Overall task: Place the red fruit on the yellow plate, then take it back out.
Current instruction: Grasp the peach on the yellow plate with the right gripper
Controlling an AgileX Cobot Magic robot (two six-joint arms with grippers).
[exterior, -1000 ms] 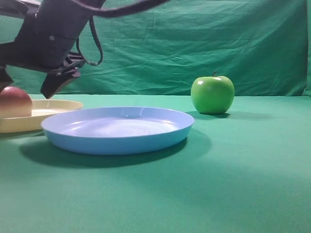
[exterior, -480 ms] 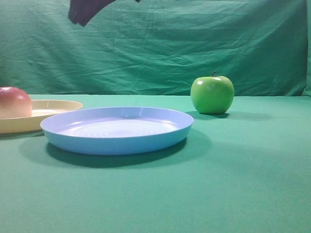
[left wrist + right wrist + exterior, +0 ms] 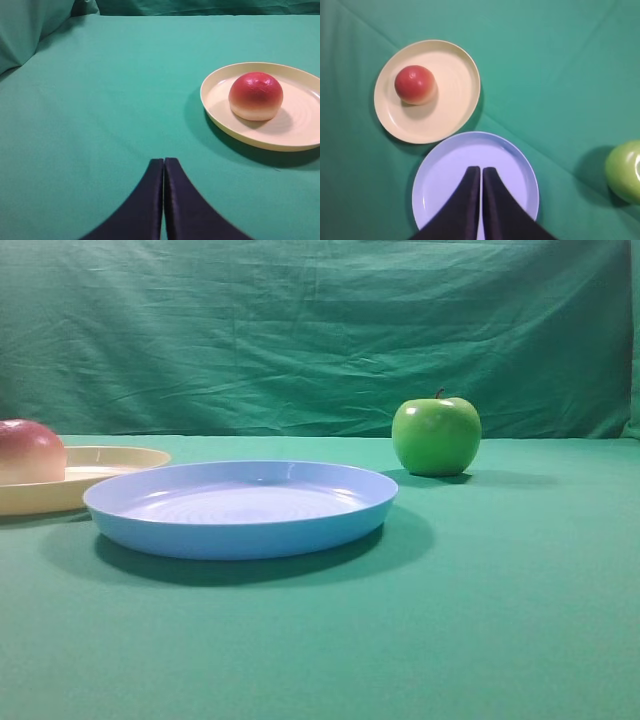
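The red fruit [image 3: 255,95] sat on the yellow plate [image 3: 220,125], left of centre, untouched. My left jaws [image 3: 164,172] were pressed shut and empty, well short of it; my right jaws [image 3: 481,182], likewise shut, hung over the blue plate [image 3: 520,170]. To lift it out I judged I should open wide and straddle that smooth, rounded skin squarely.

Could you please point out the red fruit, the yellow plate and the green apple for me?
red fruit [image 3: 415,84], right wrist view, on its red top.
yellow plate [image 3: 456,95], right wrist view, on the bare floor of the plate beside the fruit.
green apple [image 3: 436,435], exterior high view, on the middle of its front.
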